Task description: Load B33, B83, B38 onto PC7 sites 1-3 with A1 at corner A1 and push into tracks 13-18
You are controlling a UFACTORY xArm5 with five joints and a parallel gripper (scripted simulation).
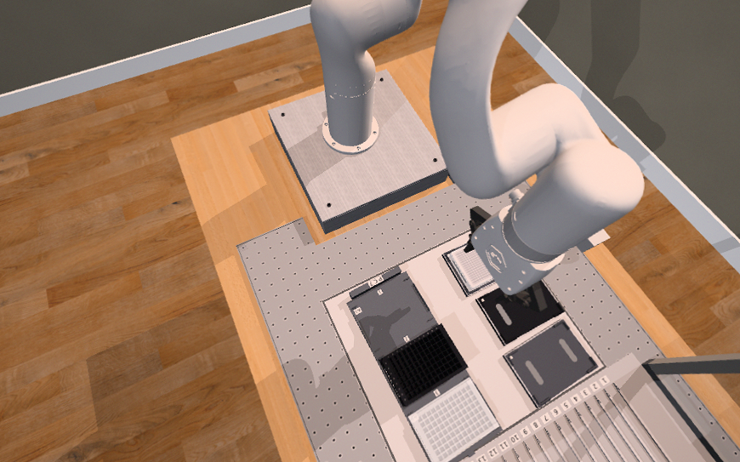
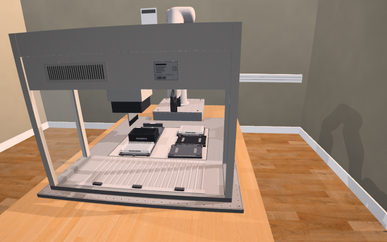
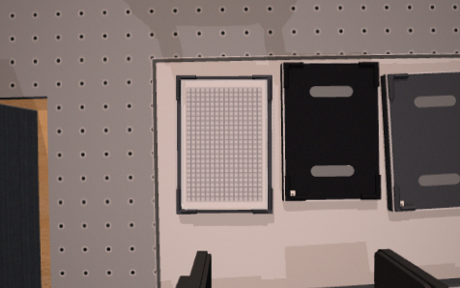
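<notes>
The white 384-well plate B33 sits in nest S1, also seen in the top view. Nests S2 and S3 are empty. Carrier PC7 lies on the apron with its far end toward the rails. Its site 1 is bare. The black deep-well block B83 is on site 2 and the white 96-well plate B38 is on site 3. My gripper is open and empty. It hovers above the apron strip beside S1 and S2, well clear of B33.
The rails with numbered tracks lie beyond the carrier, under the instrument frame. Three dark lamps sit behind the tracks. A pipetting head hangs over the carrier side. The arm's base block stands behind the nests.
</notes>
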